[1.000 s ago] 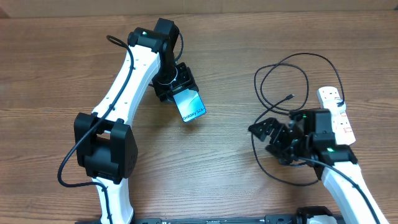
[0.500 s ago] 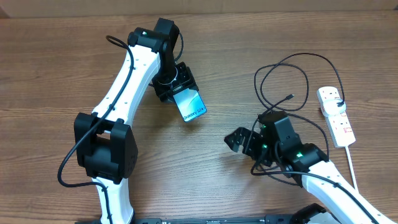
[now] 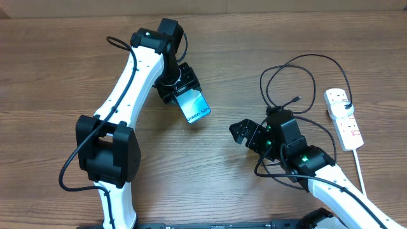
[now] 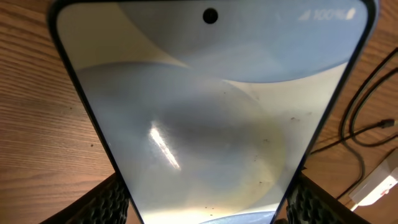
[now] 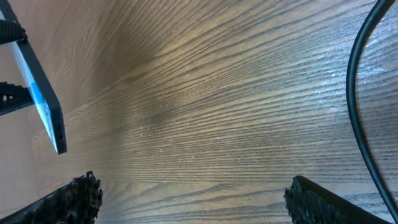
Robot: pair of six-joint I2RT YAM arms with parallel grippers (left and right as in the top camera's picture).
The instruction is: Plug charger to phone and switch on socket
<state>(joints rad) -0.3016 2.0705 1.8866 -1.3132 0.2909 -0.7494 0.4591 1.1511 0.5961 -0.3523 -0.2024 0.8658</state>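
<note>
- The phone (image 3: 196, 108) has "Galaxy S24+" printed at its lower end, which is legible from overhead. The left wrist view shows only a faint "100%" in the screen's top corner and a punch-hole lens (image 4: 210, 15).
- The left tool (image 3: 180, 89) pinches the phone at its far end and holds it tilted above the counter (image 3: 63, 63), left of centre. Its ribbed fingers (image 4: 115, 200) press on both side edges.
- The right tool (image 3: 245, 133) is spread wide over bare wood with nothing between its fingers (image 5: 74, 196). It is to the right of the phone and apart from it.
- The charger (image 3: 299, 63) lies in loops on the right of the counter with its connector tip (image 3: 296, 99) free. Part of the cable is hidden under the right arm.
- The socket (image 3: 343, 114) lies near the right edge. Its markings are too small to read, and I cannot tell how its switches are set.
- In the left wrist view the screen nearly fills the frame, and its lower end is cut off.
- The right wrist view shows the phone edge-on as a thin lit sliver, plus one curve of cable.
</note>
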